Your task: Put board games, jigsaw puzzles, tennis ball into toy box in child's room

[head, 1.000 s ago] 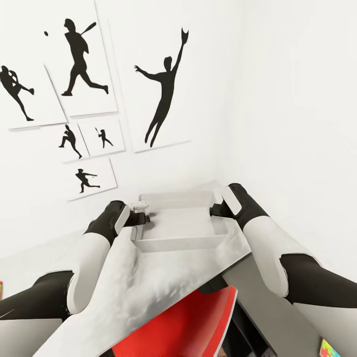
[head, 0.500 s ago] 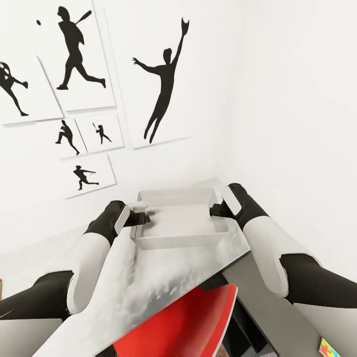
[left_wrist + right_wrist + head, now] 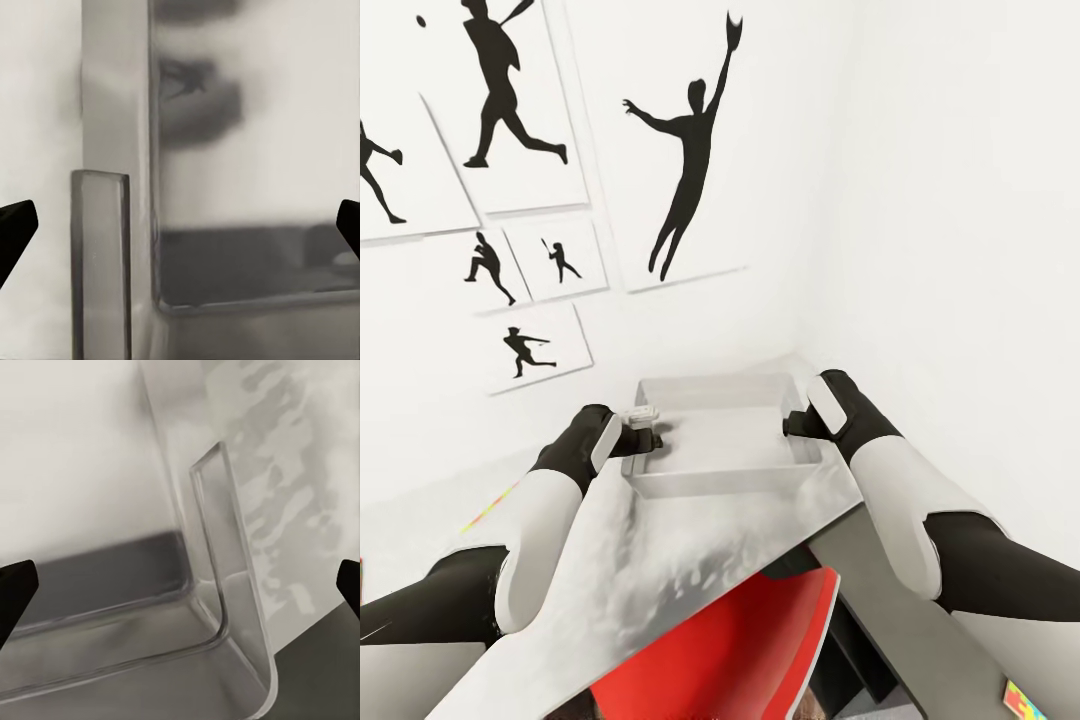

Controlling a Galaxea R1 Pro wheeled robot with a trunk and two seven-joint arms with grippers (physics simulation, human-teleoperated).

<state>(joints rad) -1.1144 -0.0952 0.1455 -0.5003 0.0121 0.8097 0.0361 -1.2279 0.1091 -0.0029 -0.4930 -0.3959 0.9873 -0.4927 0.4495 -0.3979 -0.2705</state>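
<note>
The toy box (image 3: 710,486), a shallow light grey bin with nothing in it, sits at the far corner of the pale table (image 3: 660,570), between my two arms. My left gripper (image 3: 645,432) is at its left rim and my right gripper (image 3: 792,425) is at its right rim. In the left wrist view the left gripper (image 3: 180,225) has its black fingertips wide apart, with the box's rim (image 3: 101,262) between them. In the right wrist view the right gripper (image 3: 180,585) is also open, around the box's corner rim (image 3: 225,547). A multicoloured corner (image 3: 1022,700), perhaps a jigsaw puzzle, shows at the bottom right.
White walls meet just behind the box, and black baseball silhouette prints (image 3: 690,160) hang on the left one. A red chair (image 3: 740,650) stands under the table's near edge beside a dark frame (image 3: 855,640). A thin colourful strip (image 3: 490,507) lies low at the left.
The whole view has shifted: the prints slid up and left, and the colourful strip came into sight at the left. Arms and box keep their places in the picture.
</note>
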